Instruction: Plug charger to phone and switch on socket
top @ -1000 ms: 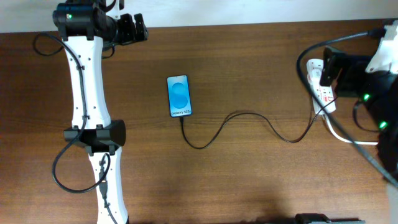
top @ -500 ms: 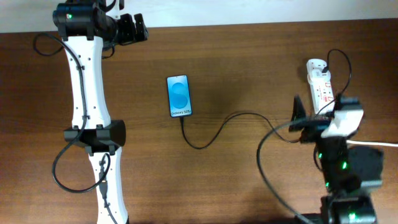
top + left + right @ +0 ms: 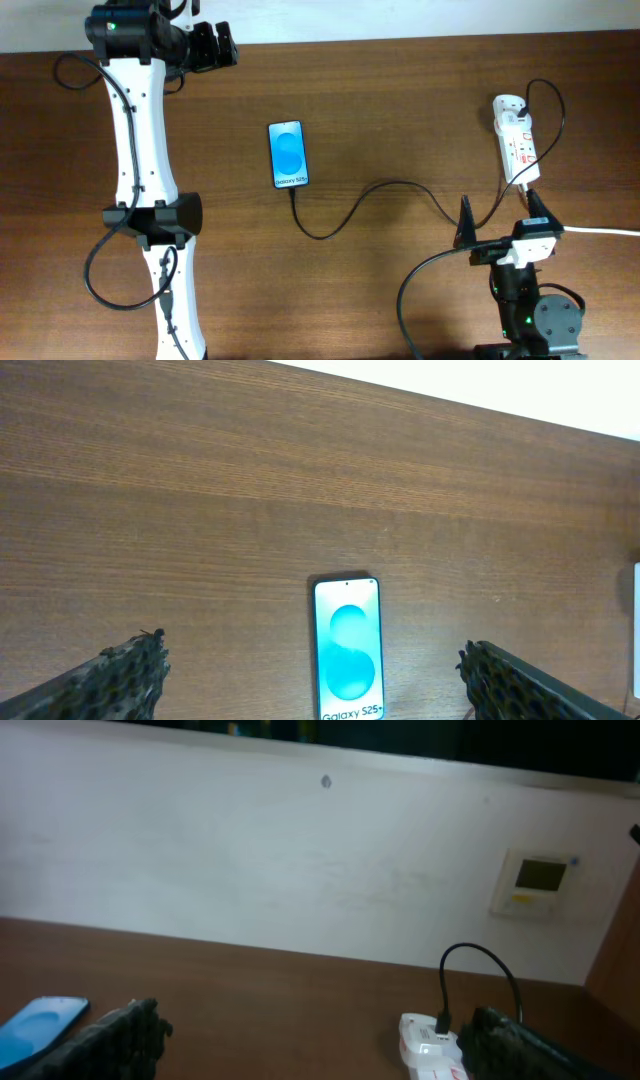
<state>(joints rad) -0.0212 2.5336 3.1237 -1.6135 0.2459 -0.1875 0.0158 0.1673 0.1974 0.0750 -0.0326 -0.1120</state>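
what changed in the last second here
The right gripper drew back from over the socket toward its own base, jaws open and holding nothing, so the socket now shows fully. The phone, the charger and the left gripper stayed put.

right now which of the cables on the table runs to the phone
The thin black charger, snaking from the socket to the lower end of the phone. The thick white cord runs off the right edge instead.

Brown wood-grain tabletop (image 3: 400,100) fills the overhead view. In the right wrist view, a white wall (image 3: 200,860) carries a small display panel (image 3: 540,880) toward three o'clock.
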